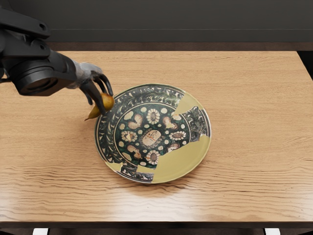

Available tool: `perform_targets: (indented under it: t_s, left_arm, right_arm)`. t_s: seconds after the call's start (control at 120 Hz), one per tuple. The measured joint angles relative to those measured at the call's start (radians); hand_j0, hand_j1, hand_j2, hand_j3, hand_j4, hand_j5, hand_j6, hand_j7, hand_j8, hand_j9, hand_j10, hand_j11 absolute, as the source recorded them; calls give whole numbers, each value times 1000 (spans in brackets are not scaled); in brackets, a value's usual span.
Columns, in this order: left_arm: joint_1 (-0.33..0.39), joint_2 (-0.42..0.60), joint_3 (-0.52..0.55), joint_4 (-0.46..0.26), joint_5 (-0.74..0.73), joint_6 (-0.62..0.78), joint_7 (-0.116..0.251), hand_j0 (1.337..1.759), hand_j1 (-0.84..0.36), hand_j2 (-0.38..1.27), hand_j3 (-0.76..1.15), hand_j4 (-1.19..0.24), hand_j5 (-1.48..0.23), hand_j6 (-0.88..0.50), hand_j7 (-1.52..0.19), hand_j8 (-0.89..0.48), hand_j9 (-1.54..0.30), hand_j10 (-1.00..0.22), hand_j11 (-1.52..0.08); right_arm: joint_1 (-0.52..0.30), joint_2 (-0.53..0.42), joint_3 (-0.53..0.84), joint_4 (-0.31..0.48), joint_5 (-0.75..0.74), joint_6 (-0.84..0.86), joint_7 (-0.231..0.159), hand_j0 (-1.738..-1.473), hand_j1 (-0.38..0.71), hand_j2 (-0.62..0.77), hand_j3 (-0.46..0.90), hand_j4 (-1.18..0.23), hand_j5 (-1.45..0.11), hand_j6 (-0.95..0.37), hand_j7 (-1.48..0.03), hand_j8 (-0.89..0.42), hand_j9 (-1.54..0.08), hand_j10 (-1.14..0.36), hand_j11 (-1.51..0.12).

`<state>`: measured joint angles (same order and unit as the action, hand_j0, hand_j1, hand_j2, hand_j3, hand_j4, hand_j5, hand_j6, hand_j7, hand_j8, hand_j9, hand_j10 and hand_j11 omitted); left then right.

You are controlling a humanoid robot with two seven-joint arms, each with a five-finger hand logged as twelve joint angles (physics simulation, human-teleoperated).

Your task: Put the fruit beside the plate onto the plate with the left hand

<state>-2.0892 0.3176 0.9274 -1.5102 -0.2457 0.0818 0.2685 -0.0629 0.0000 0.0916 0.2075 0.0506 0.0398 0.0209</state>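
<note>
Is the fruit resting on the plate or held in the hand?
Held in the left hand: its fingers curl around the fruit at the plate's left rim. Contact with the rim: cannot tell.

Pretty simple setup: a light wooden counter (254,98) with wavy grain, and one round green-and-yellow patterned ceramic plate (183,161) sitting roughly mid-counter.

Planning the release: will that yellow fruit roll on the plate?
Probably a little: the fruit looks rounded and tapered, and the plate looks shallow. Likely rigid and light, since the left hand pinches it by fingertips.
</note>
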Motion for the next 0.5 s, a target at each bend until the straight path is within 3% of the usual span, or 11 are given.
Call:
perform_targets:
  t_s: [0.233, 0.5]
  left_arm:
    - [-6, -41, -64, -11, 0, -49, 3, 1654, -526, 846, 0, -780, -1232, -332, -1176, -424, -1145, -860, -1148]
    - [-9, -46, -102, -12, 2, -53, 4, 1654, -536, 931, 0, -824, -1210, -401, -1170, -488, -1154, -862, -1158]
  right_arm:
    - [0, 0, 0, 0, 0, 0, 0, -1658, -335, -2, 0, -12, -15, -12, -15, -12, -15, -11, -15]
    - [0, 0, 0, 0, 0, 0, 0, -1658, -335, -2, 0, -12, -15, -12, -15, -12, -15, -12, -15]
